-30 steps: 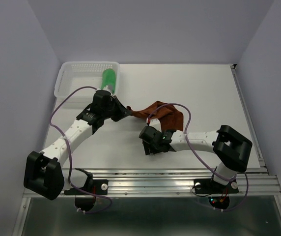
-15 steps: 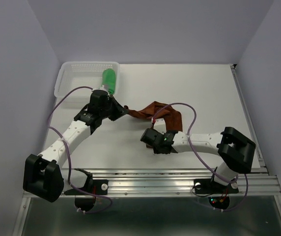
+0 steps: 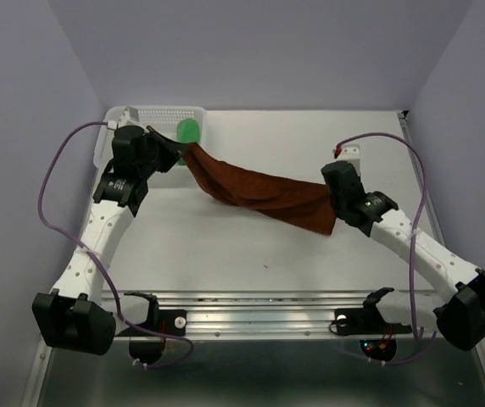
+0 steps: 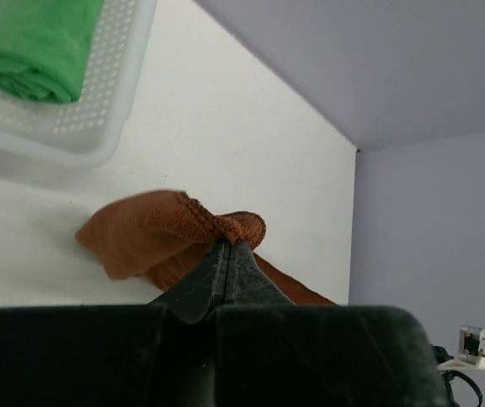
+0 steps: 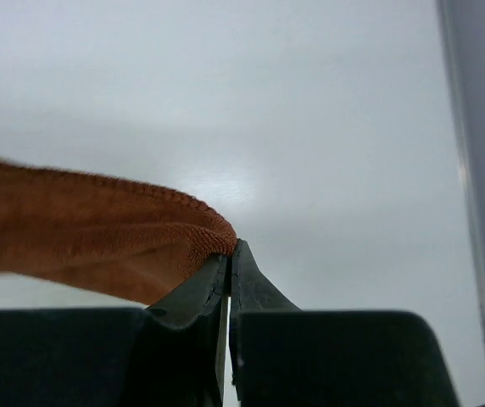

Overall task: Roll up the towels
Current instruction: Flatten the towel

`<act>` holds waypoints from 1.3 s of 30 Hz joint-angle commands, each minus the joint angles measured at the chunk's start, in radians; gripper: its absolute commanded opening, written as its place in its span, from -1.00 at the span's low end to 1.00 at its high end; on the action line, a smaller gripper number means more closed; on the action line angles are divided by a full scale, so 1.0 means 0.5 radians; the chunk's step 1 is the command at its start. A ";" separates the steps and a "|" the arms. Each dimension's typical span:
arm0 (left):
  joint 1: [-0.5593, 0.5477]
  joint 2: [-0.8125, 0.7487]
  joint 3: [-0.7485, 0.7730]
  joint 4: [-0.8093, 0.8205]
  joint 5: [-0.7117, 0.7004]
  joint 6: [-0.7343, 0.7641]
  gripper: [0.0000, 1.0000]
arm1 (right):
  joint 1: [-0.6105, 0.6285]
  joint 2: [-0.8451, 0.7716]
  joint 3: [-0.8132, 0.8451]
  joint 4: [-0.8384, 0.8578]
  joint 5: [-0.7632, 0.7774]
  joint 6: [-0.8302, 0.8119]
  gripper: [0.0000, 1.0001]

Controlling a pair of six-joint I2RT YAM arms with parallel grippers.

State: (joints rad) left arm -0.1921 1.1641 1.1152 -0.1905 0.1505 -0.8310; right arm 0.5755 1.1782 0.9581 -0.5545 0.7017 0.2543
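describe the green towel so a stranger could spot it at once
At the far left corner of the table sits a white perforated basket. The green towel lies at its right end, rolled up, unlike the rust-brown towel hanging unrolled outside it.

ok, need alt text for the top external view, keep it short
A rust-brown towel is stretched out above a white table between two robot arms, the left tool pinching its far-left end and the right tool its right end. A green towel lies in a white basket at the far left corner.
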 commanded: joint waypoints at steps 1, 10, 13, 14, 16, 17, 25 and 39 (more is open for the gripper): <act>0.129 0.016 0.248 0.053 0.055 0.042 -1.00 | -0.380 -0.012 0.210 0.360 -0.001 -0.582 -0.99; 0.311 -0.052 0.436 0.025 0.186 0.113 -1.00 | -0.724 -0.028 0.651 0.437 -0.096 -0.785 -0.99; 0.311 -0.162 0.396 0.102 0.315 0.131 -1.00 | -0.724 -0.162 0.682 0.404 -0.161 -0.751 -0.99; 0.311 -0.196 0.381 0.096 0.331 0.140 -1.00 | -0.724 -0.205 0.698 0.394 -0.179 -0.748 -0.99; 0.311 -0.303 0.371 0.047 0.331 0.143 -1.00 | -0.724 -0.328 0.722 0.324 -0.204 -0.729 -0.99; 0.311 -0.337 0.344 0.041 0.343 0.140 -1.00 | -0.724 -0.368 0.741 0.287 -0.259 -0.729 -0.99; 0.311 -0.742 0.102 -0.097 0.466 0.033 -1.00 | -0.724 -0.696 0.854 -0.188 -0.262 -0.591 -0.98; 0.259 -0.607 -0.475 0.117 0.426 -0.126 -1.00 | -0.724 -0.390 0.483 -0.195 -0.078 -0.426 -0.97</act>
State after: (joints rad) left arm -0.0437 0.7784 0.9688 -0.2470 0.3786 -0.8661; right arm 0.2173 0.8494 1.2842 -0.6739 0.6327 0.0025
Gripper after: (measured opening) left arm 0.022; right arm 0.033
